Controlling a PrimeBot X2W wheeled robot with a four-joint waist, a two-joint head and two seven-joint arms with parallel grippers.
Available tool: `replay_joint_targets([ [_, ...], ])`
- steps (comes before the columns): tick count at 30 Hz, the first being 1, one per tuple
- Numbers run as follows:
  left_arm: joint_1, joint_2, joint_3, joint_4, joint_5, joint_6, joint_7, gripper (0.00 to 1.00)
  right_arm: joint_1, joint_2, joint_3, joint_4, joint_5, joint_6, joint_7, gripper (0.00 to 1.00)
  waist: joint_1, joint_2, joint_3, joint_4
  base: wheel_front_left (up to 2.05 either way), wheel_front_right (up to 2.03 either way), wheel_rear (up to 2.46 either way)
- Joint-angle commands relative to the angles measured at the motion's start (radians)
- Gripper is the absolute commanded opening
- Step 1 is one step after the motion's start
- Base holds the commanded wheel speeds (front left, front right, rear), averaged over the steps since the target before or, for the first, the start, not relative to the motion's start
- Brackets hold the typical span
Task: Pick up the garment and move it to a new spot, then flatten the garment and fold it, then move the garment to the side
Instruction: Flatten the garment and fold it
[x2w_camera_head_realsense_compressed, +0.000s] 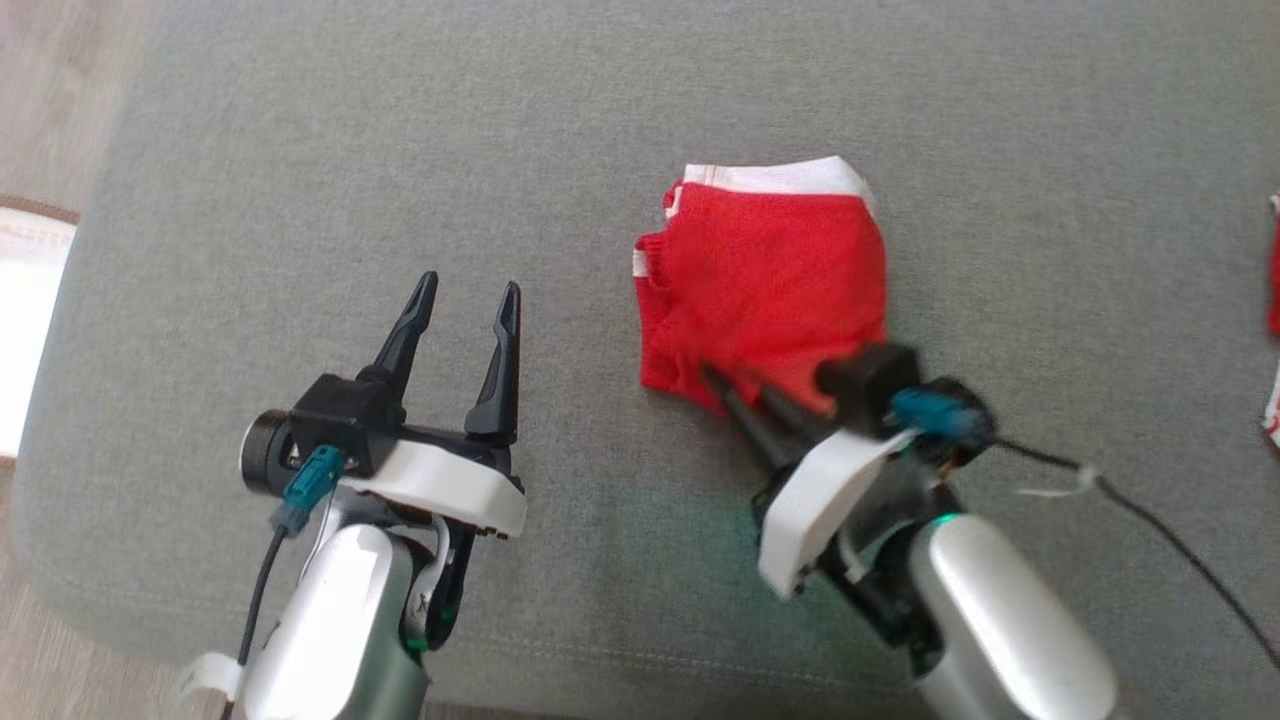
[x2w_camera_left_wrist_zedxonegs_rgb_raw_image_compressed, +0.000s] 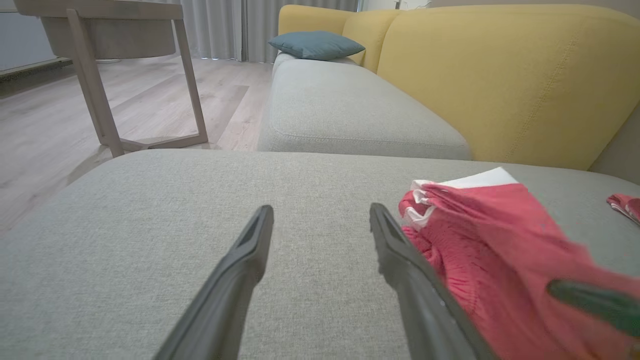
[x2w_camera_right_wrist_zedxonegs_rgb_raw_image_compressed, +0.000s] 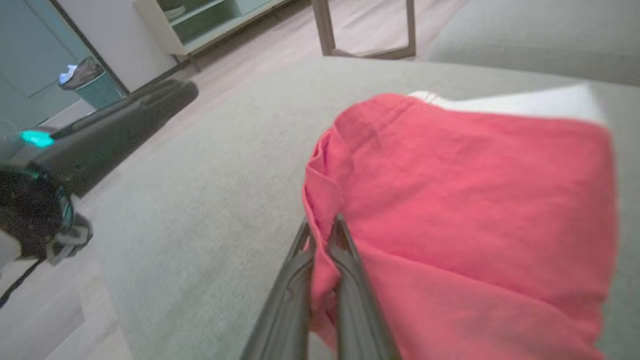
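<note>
- The grey seat cushion (x2w_camera_head_realsense_compressed: 300, 150) takes up most of the head view and carries everything else. In the left wrist view a second grey seat runs on behind it.
- A yellow backrest (x2w_camera_left_wrist_zedxonegs_rgb_raw_image_compressed: 500, 85) rises along the far side of the seats in the left wrist view.
- A wooden side table (x2w_camera_left_wrist_zedxonegs_rgb_raw_image_compressed: 92, 85) stands on the pale plank floor, off the cushion's left end.
- The garment (x2w_camera_head_realsense_compressed: 770, 280) is red mesh cloth with a white band along its far edge. It lies folded into a rough square on the cushion, right of centre in the head view (not flat, its left side rumpled into folds).
- The right gripper (x2w_camera_head_realsense_compressed: 738, 385) reaches into the garment's near edge. Its two fingers are pressed together, with a fold of red cloth pinched between them, as the right wrist view (x2w_camera_right_wrist_zedxonegs_rgb_raw_image_compressed: 322, 222) shows clearly.
- The left gripper (x2w_camera_head_realsense_compressed: 470, 282) is above bare cushion, to the left of the garment and apart from it. Its fingers are spread wide with nothing between them.
- A blue pillow (x2w_camera_left_wrist_zedxonegs_rgb_raw_image_compressed: 316, 44) lies at the far end of the second seat.
- Another red-and-white cloth (x2w_camera_head_realsense_compressed: 1274, 320) lies at the right edge of the head view, well apart from the garment.
- A thin black cable (x2w_camera_head_realsense_compressed: 1150, 520) trails from the right wrist across the cushion.
</note>
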Motion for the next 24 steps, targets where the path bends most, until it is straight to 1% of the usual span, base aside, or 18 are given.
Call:
replay_joint_targets([
  [1, -0.012, 0.009, 0.032, -0.035, -0.004, -0.001, -0.012, 1.00, -0.017, 0.012, 0.040, -0.021, 0.012, 0.007, 0.001, 0.00, 0.0000, -0.0001, 0.005, 0.005, 0.00, 0.00, 0.00],
  [3, -0.012, 0.008, 0.033, -0.037, -0.005, 0.001, -0.012, 1.00, -0.014, 0.013, 0.073, 0.003, 0.017, 0.007, 0.007, 0.00, 0.0000, -0.0001, 0.010, 0.008, 0.00, 0.00, 0.00],
  [6, -0.013, 0.007, 0.034, -0.039, -0.006, 0.002, -0.012, 1.00, -0.009, 0.007, 0.096, 0.029, 0.023, 0.007, 0.002, 0.00, 0.0000, -0.0001, 0.016, 0.010, 0.00, 0.00, 0.00],
  [7, -0.014, 0.006, 0.035, -0.039, -0.006, 0.003, -0.012, 1.00, -0.010, 0.004, 0.097, 0.035, 0.024, 0.007, -0.003, 0.35, 0.0000, -0.0001, 0.018, 0.009, 0.00, 0.00, 0.00],
  [8, -0.016, 0.006, 0.037, -0.040, -0.006, 0.004, -0.012, 1.00, -0.013, 0.002, 0.092, 0.043, 0.023, 0.007, -0.019, 1.00, 0.0000, -0.0001, 0.021, 0.008, 0.00, 0.00, 0.00],
  [11, -0.017, 0.005, 0.041, -0.040, -0.003, 0.005, -0.012, 1.00, -0.021, 0.000, 0.087, 0.030, 0.022, 0.007, -0.077, 1.00, 0.0000, -0.0001, 0.022, 0.002, 0.00, 0.00, 0.00],
  [14, -0.018, 0.006, 0.046, -0.038, 0.001, 0.007, -0.012, 1.00, -0.028, -0.011, 0.081, -0.017, 0.035, 0.007, -0.173, 1.00, 0.0000, -0.0001, 0.018, -0.006, 0.00, 0.00, 0.00],
  [16, -0.018, 0.008, 0.049, -0.036, 0.004, 0.009, -0.012, 1.00, -0.019, -0.023, 0.053, -0.049, 0.042, 0.007, -0.231, 1.00, 0.0000, -0.0001, 0.012, -0.012, 0.00, 0.00, 0.00],
  [19, -0.016, 0.013, 0.055, -0.038, 0.008, 0.012, -0.012, 1.00, 0.008, -0.038, -0.039, -0.083, 0.039, 0.007, -0.285, 1.00, 0.0000, -0.0001, 0.004, -0.023, 0.00, 0.00, 0.00],
  [24, -0.008, 0.023, 0.070, -0.050, 0.013, 0.019, -0.012, 1.00, 0.078, -0.037, -0.262, -0.126, 0.005, 0.007, -0.318, 1.00, 0.0000, -0.0001, -0.009, -0.045, 0.00, 0.00, 0.00],
])
